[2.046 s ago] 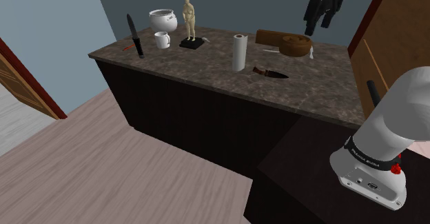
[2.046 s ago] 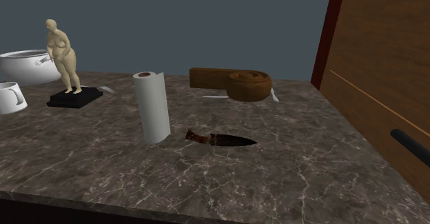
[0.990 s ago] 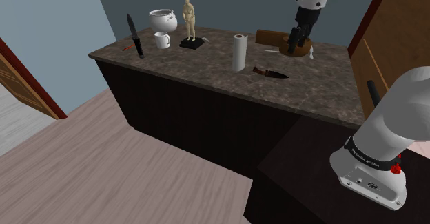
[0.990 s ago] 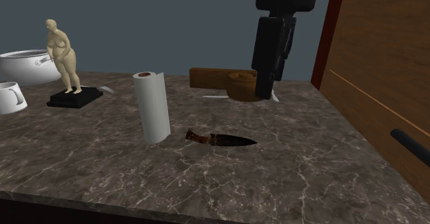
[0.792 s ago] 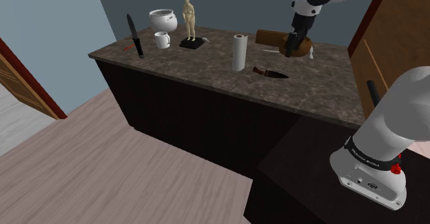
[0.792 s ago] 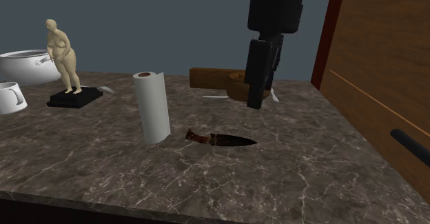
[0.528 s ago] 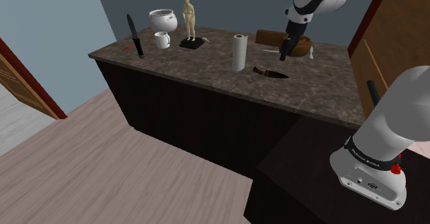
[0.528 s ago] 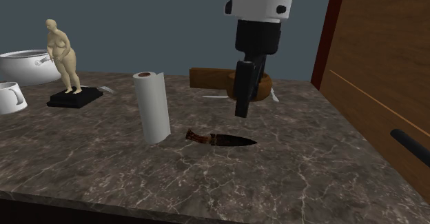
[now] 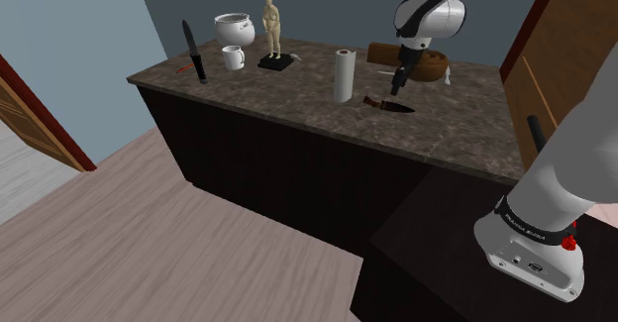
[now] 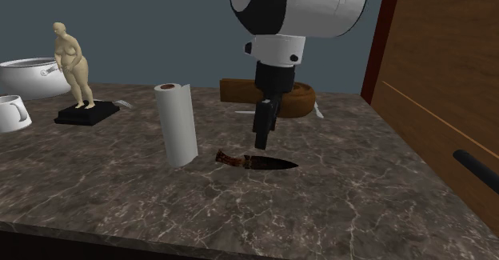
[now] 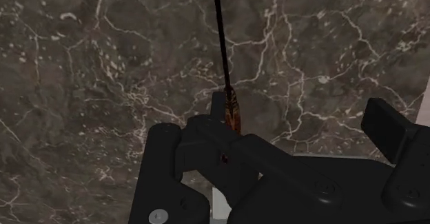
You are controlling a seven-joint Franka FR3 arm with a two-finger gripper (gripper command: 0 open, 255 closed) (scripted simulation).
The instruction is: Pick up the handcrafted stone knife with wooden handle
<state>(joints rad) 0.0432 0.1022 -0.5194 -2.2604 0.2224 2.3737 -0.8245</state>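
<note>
The knife [image 9: 388, 103] [image 10: 257, 162] rests on its thin edge on the dark marbled counter [image 9: 465, 122], close to the paper towel roll. It has a dark blade and a mottled red-brown handle. My black gripper [image 9: 396, 86] [image 10: 261, 141] points straight down and hovers just over the knife, near where handle meets blade, without touching it. In the wrist view the thin blade and the handle [image 11: 233, 112] run between the fingers of the gripper [image 11: 275, 129], which stand apart and hold nothing.
A white paper towel roll [image 10: 177, 125] stands upright beside the knife's handle. Behind it lies a wooden block with a round end [image 10: 276, 97]. A figurine [image 10: 73, 58], a white pot [image 10: 28, 74] and a mug [image 10: 12, 113] are farther off. A wooden cabinet [image 10: 448, 82] borders the counter.
The arm has come down from high above the wooden block toward the near side of the counter, and the gripper now hangs low over the knife. The knife has not moved.
</note>
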